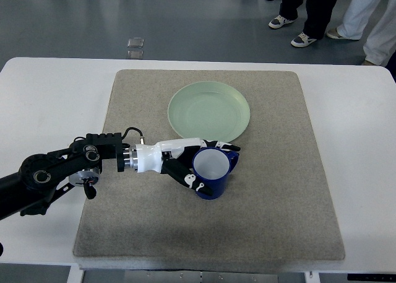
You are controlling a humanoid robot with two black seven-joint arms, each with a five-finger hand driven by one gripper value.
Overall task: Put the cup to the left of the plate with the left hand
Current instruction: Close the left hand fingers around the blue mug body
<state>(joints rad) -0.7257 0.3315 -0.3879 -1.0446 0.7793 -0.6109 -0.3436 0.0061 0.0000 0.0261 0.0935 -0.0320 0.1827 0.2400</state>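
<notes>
A dark blue cup [213, 171] with a white inside stands upright on the grey mat, just below the front edge of the pale green plate [208, 111]. My left hand [192, 162] comes in from the left and its fingers wrap around the cup's left side and rim. The cup's handle points right, toward the plate's lower right edge. The right arm does not show.
The grey mat [272, 190] covers the middle of the white table [43, 103]. Several people's legs and shoes [303, 23] stand on the floor beyond the far edge. A small clear object [135, 46] lies on the floor.
</notes>
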